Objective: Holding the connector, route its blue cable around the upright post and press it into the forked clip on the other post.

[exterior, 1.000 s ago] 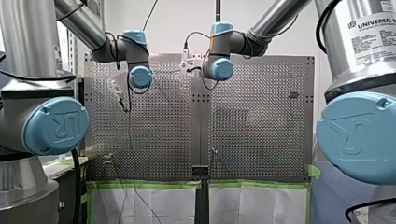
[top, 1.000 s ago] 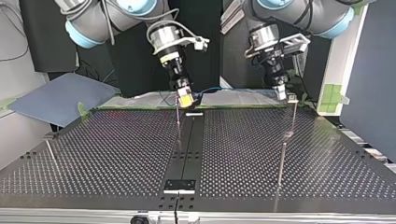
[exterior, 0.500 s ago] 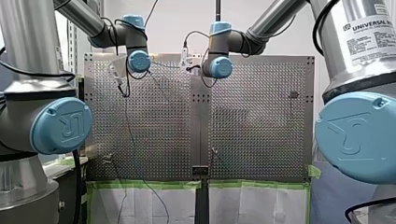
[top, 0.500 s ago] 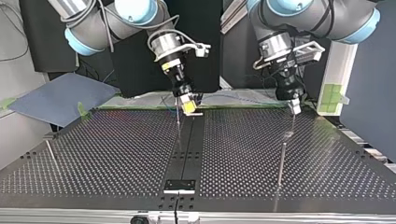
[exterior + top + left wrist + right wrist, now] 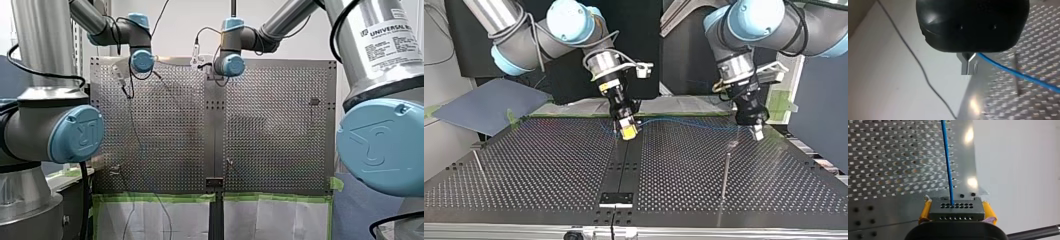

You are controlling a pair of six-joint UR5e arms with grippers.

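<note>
Right gripper point(image 5: 628, 131): fingers are clamping the connector point(image 5: 956, 212), a small dark block with rows of holes, one yellow pad point(image 5: 925, 211) on each end. It is hanging low over the desk point(image 5: 549, 165), at the middle of the far edge in the top view.

The blue cable point(image 5: 947, 165) is leaving the connector's face and running straight ahead of the fingers. In the top view it is spanning to that view's right, just above the desk, towards the left gripper point(image 5: 756, 131).

Left gripper: metal fingers point(image 5: 968, 67) are standing together and appear to be pinching the cable, which is coming out at their base and slanting away over the perforations.

Posts: a thin centre post point(image 5: 616, 145) is standing just beside the connector, and a side post point(image 5: 1018, 75) is standing near the left gripper. The forked clip is too small to make out, so I am not saying which post carries it.

Handling judgement:
- The cable is looking thin, light and limp, so it is likely needing tension from both ends to lie against a post.
- The connector is rigid and is the sound place to hold.
- The cable pinch is belonging close to whichever post is being worked.
- Too much pull is risking strain where the cable is entering the connector.
</note>
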